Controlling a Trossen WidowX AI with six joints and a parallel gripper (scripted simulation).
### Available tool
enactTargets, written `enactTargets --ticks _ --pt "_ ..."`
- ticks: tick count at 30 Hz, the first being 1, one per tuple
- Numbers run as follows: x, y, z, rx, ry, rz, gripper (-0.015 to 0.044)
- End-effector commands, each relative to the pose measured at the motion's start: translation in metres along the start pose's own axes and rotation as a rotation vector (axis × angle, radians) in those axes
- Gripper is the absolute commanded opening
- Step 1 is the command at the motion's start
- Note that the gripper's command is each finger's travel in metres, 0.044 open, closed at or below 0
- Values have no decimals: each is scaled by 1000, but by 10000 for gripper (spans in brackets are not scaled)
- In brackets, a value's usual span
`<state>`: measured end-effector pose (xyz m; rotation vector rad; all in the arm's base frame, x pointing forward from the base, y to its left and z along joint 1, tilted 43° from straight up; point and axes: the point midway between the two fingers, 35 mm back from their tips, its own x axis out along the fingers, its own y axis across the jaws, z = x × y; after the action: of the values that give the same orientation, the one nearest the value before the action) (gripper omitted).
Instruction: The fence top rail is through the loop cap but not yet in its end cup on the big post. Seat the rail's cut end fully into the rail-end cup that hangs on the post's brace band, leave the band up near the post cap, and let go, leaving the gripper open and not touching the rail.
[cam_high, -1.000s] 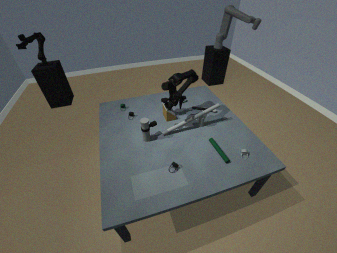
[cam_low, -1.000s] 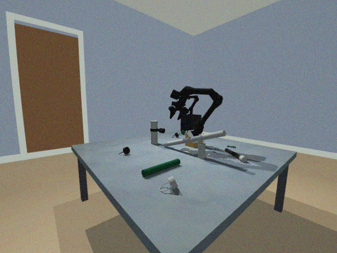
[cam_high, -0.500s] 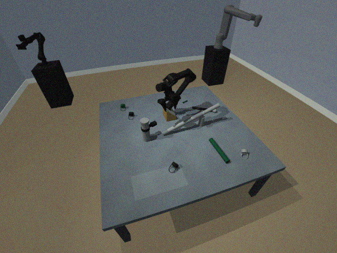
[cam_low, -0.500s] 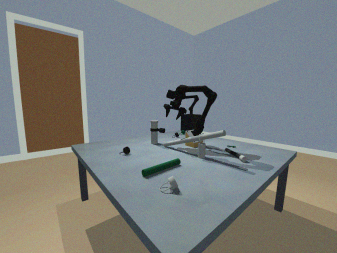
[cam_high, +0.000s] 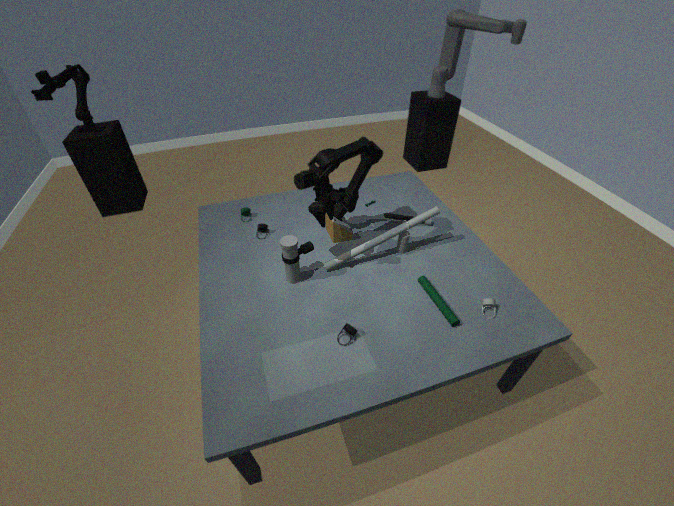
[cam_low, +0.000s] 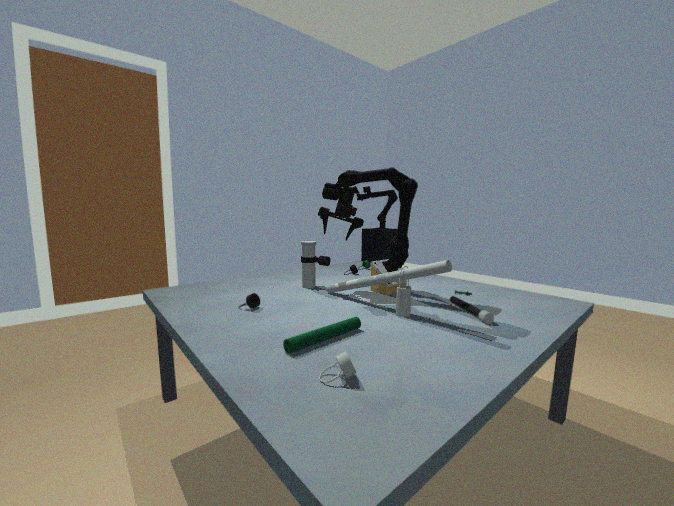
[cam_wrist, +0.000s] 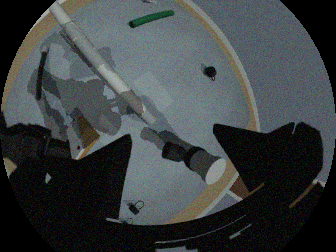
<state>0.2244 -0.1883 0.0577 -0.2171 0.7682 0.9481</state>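
The big post (cam_high: 292, 272) (cam_low: 308, 277) (cam_wrist: 204, 164) stands upright. Its black brace band (cam_high: 290, 260) (cam_low: 308, 259) sits a little under the pale post cap (cam_high: 289, 239). The black rail-end cup (cam_high: 307, 247) (cam_low: 324, 260) (cam_wrist: 173, 151) sticks out from the band toward the rail's side. The white rail (cam_high: 391, 234) (cam_low: 430, 268) (cam_wrist: 95, 59) slopes through the loop on the short post (cam_high: 402, 243) (cam_low: 403, 302). Its cut end (cam_high: 328, 265) (cam_low: 330, 289) is low near the table, outside and below the cup. My gripper (cam_low: 336, 235) (cam_wrist: 174, 133) is open and empty, above the rail and post, touching neither.
An orange block (cam_high: 338, 231) (cam_low: 383, 287) stands behind the rail. A black rod with a white end (cam_high: 402, 216) (cam_low: 470, 309) lies farther back. A green tube (cam_high: 438, 300) (cam_low: 322, 334), a white loop cap (cam_high: 488, 306) (cam_low: 345, 364) and a black looped fitting (cam_high: 348, 330) (cam_low: 253, 300) lie in front.
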Motion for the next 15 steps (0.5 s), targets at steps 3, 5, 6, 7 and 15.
enactTargets --ticks 3,5,6,7,15 --pt "7 -22 -73 -773 -42 118 440" --pt "9 -23 -80 -853 -55 129 440" --pt "10 -23 -83 -880 -59 132 440" --pt "10 -23 -83 -889 -61 133 440" --pt "10 -23 -83 -889 -61 133 440"
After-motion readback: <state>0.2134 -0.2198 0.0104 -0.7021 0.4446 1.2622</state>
